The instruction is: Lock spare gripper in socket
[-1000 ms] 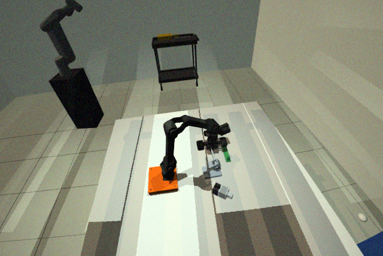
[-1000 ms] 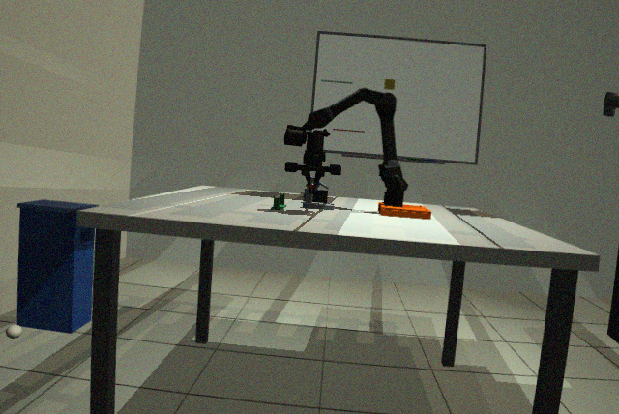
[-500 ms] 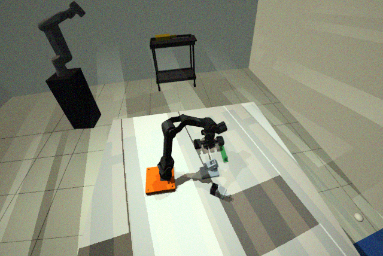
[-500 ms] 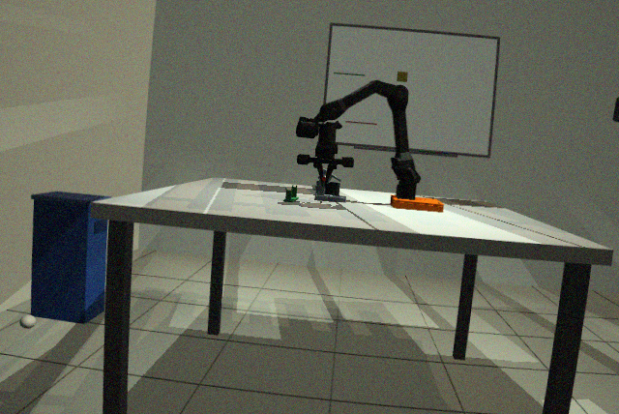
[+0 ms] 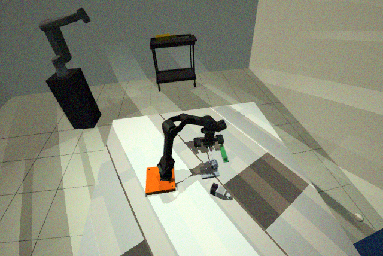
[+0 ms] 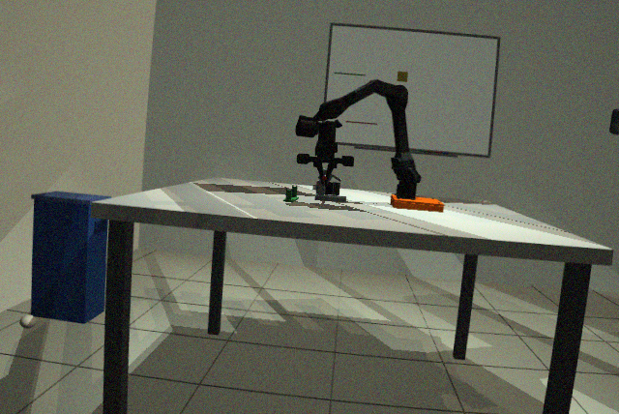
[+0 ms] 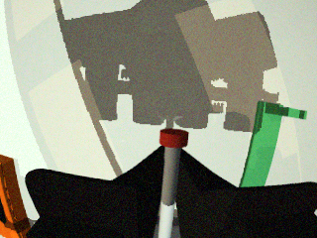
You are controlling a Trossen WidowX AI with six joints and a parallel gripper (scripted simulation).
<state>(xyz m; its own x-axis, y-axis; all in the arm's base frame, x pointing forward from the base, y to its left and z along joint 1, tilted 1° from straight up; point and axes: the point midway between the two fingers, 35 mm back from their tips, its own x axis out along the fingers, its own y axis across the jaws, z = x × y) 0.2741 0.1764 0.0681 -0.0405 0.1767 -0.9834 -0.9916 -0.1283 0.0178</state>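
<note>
My gripper (image 5: pixel 210 155) (image 6: pixel 325 180) (image 7: pixel 169 152) points down, shut on the lock pin, whose red head (image 7: pixel 173 138) and grey shaft (image 7: pixel 170 174) show in the wrist view. The pin's lower end is hidden there, so I cannot tell whether it is clear of the socket. The grey mount (image 5: pixel 210 175) (image 6: pixel 330 197) stands on the table just below the fingertips. Its socket is too small to read clearly. The spare gripper (image 5: pixel 220 192), grey with a black end, lies on its side on the table beside the mount, apart from it in the top view.
A green bracket (image 5: pixel 224 153) (image 6: pixel 290 194) (image 7: pixel 264 149) stands on the table close beside my gripper and the mount. The arm's orange base plate (image 5: pixel 160 180) (image 6: pixel 417 203) is on the mount's other side. Shadow bands cross the table (image 6: pixel 349 234).
</note>
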